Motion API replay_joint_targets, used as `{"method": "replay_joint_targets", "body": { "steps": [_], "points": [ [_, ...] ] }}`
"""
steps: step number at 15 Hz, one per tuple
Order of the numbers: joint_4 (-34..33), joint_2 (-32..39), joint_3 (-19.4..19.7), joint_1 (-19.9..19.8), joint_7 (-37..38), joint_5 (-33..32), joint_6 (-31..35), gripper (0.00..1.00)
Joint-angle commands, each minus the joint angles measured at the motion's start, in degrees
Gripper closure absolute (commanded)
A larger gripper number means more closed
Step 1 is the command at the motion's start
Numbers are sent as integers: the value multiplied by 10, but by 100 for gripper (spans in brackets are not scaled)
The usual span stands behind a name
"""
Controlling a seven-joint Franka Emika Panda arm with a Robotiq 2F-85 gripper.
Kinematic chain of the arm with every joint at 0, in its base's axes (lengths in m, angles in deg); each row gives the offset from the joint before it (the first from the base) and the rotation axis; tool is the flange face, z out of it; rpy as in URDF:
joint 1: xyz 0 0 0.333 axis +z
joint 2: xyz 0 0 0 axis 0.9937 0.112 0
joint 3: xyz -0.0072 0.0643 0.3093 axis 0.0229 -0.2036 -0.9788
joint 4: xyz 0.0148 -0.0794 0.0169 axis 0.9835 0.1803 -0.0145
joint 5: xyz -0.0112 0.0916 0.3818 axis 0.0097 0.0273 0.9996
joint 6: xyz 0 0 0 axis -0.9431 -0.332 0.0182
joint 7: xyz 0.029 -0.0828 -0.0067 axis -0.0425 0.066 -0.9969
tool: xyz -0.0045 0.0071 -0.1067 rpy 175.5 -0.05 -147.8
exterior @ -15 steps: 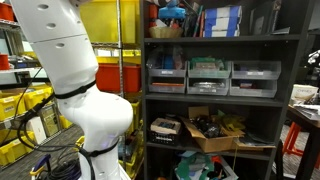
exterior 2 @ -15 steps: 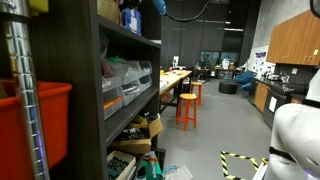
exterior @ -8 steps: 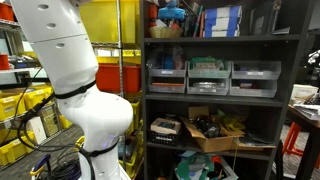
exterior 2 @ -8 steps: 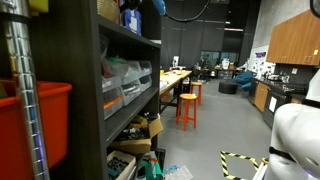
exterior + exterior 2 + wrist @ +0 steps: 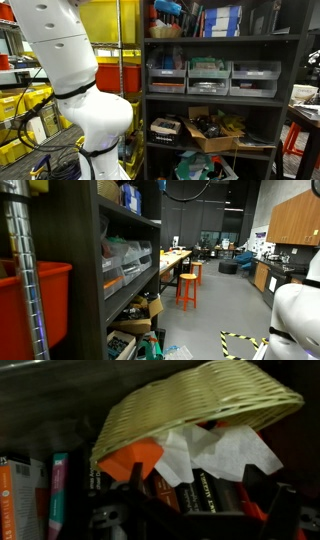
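Note:
In the wrist view a woven wicker basket (image 5: 200, 405) fills the upper half, tilted with its opening toward the camera. White crumpled paper or cloth (image 5: 225, 450) and an orange piece (image 5: 130, 458) hang from it. My gripper (image 5: 197, 485) is open just below the basket, its dark fingers (image 5: 136, 472) on either side of the white material, touching nothing that I can see. Dark book spines (image 5: 200, 490) stand behind the gap. In an exterior view the basket (image 5: 165, 30) sits on the top shelf, with the blue-tipped gripper end (image 5: 170, 8) right above it.
A dark shelving unit (image 5: 220, 95) holds books (image 5: 220, 20) on top, grey bins (image 5: 210, 75) in the middle and a cardboard box (image 5: 212, 132) below. My white arm (image 5: 70, 80) stands before yellow crates. An exterior view shows orange stools (image 5: 187, 288) beside the shelf.
The blue gripper end above the top-shelf basket has risen slightly and shows less in one exterior view. Nothing else has moved.

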Motion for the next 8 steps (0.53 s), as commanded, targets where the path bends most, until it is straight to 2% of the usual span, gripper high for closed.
{"method": "replay_joint_targets", "body": {
  "steps": [1,8],
  "points": [
    [-38,11,3,-12,-5,45,-8,0],
    [-45,56,-2,-43,-22,43,72,0]
  ]
}}
